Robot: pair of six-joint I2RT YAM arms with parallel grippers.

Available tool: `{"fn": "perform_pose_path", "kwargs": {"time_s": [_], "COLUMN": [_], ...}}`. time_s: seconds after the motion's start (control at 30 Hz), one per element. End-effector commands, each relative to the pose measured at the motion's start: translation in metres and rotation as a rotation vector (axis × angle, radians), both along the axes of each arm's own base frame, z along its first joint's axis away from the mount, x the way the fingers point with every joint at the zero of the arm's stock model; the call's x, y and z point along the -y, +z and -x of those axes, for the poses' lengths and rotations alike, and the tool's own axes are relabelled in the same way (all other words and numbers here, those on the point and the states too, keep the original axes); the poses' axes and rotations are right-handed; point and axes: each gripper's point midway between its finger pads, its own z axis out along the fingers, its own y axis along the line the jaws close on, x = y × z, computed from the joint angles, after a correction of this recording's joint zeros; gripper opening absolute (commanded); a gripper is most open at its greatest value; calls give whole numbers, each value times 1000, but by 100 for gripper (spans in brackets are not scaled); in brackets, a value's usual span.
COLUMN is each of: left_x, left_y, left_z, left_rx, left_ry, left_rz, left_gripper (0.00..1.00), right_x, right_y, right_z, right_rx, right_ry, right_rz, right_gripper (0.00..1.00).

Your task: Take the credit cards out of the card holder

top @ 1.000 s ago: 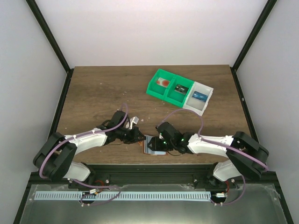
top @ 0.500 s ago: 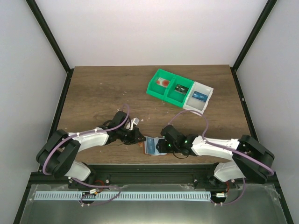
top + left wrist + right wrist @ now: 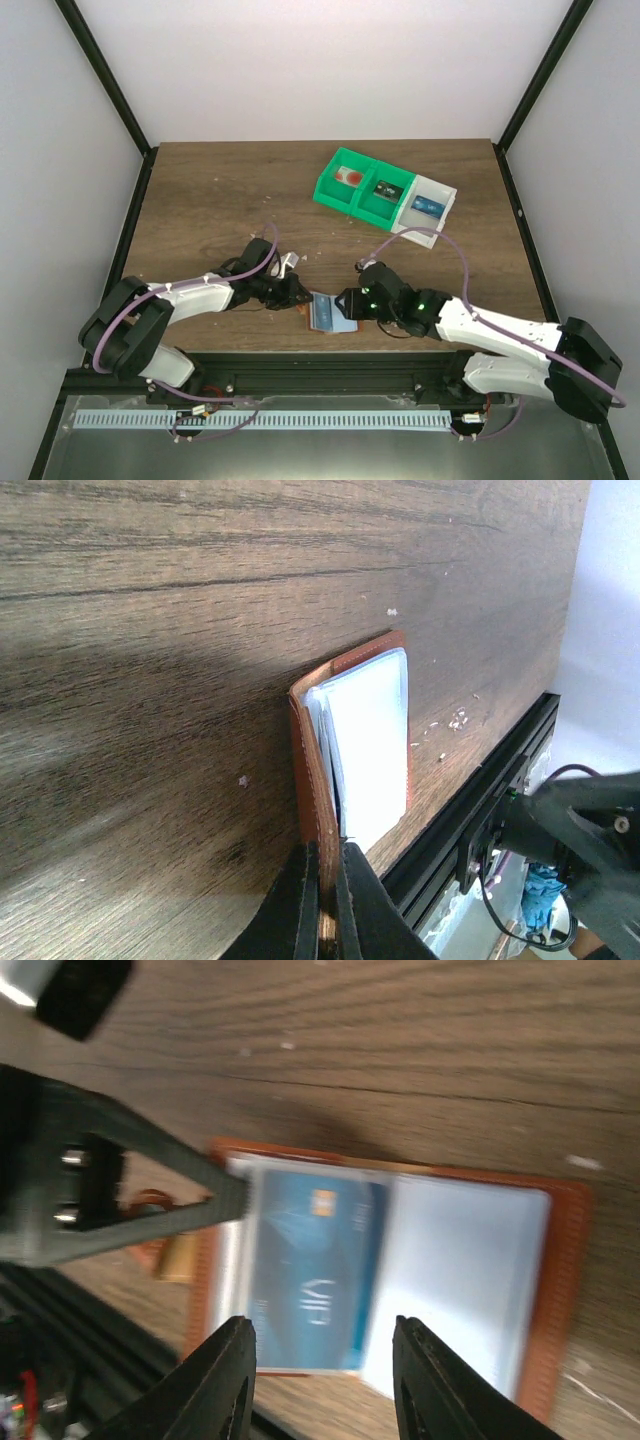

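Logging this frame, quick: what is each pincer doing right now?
Left pincer: closed on the brown cover edge of the card holder.
Right pincer: open, holding nothing.

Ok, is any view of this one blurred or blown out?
Right wrist view: soft throughout, the print on the blue credit card smeared. Left wrist view: sharp on the brown wooden table, but the pale inner panel of the reddish-brown folding card holder is washed out to near white. Top external view: crisp, evenly lit, only faint shadows.
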Motion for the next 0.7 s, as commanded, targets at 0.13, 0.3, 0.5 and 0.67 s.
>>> {"fn": "perform_pose_path", "kwargs": {"time_s": [0.13, 0.3, 0.5, 0.67], "left_x": [-1, -7, -7, 4], "left_y": [10, 34, 63, 76], "left_z": [-6, -14, -24, -21], "left_rx": [58, 129, 182, 169], "left_ry": [-1, 42, 103, 79], "left_rz": [-20, -36, 4, 93], "left_gripper": [22, 31, 33, 26], "right_x": [-47, -41, -40, -31], "right_y": [6, -26, -32, -44], "right_z": [7, 6, 6, 3], "right_rx": [-37, -88, -89, -115], "right_ry": [124, 87, 94, 89], "right_rz": [-181, -123, -124, -133], "right_gripper": [32, 24, 24, 21]}}
